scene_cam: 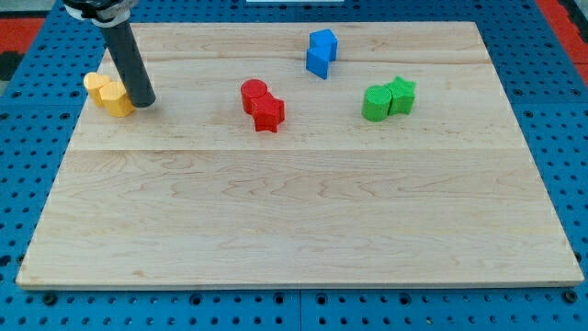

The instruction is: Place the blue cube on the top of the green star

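Blue cube block (321, 52) sat far to the view's right of the tip (145, 101); the tip, no grasping hand and holding nothing, risked dragging touching yellow blocks (109, 94) across the wooden counter (303, 221).

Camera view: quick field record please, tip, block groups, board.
tip: my tip at the view's upper left, right beside the yellow blocks
blue blocks: two touching, view's top, right of centre
green blocks: two touching, below and right of the blue pair
red blocks: two touching, near centre
shapes: cube and star not clearly separable within pairs
surface: wooden board
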### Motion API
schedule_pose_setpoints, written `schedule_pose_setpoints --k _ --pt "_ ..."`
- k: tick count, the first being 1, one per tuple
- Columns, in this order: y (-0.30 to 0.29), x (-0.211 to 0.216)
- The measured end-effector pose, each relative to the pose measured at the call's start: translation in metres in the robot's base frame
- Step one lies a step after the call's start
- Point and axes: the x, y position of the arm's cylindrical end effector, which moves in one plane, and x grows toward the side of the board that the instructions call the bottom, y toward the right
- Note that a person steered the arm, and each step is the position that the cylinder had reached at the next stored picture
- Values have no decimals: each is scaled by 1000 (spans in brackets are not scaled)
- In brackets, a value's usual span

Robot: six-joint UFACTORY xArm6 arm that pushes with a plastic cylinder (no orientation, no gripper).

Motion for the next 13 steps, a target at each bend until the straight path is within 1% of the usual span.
schedule_pose_setpoints --k 1,2,3,4,5,6,7,8,9,10,11,12,13 --pt "2 2" --pt "11 14" --pt "37 47" --pt "130 68" --pt "240 92" --pt "315 57" --pt "355 31" --pt "357 -14" --pt "375 -31" --pt "417 -47" --pt "400 -90" --pt "347 -143" --pt "295 -167"
